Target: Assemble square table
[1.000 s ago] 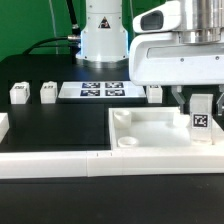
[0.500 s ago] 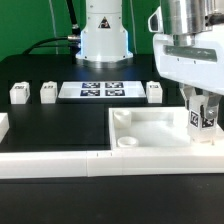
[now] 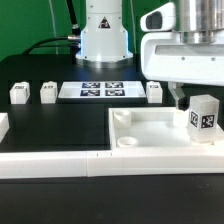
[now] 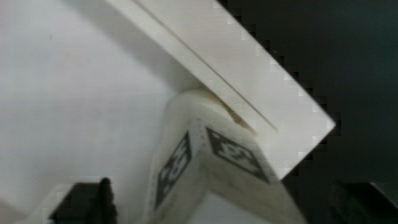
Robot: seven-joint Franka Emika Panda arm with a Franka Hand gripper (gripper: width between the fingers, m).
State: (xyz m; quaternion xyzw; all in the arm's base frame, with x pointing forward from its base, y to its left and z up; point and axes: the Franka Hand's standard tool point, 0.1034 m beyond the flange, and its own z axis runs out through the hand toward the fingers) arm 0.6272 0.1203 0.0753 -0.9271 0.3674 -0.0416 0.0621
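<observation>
Exterior view: your gripper point(image 3: 199, 106) hangs over the top point(image 3: 160, 152), at a slightly tilted leg point(image 3: 203, 119) near its 4 o'clock corner. Wrist view: fingers point(image 4: 86, 200) flank that leg point(image 4: 222, 160); you cannot tell whether they grip it.

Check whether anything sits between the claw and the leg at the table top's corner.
Nothing visible does. The leg stands upright at the corner of the table top, directly under the claw. In the wrist view it sits between the fingers, and no other part is in the gap.
</observation>
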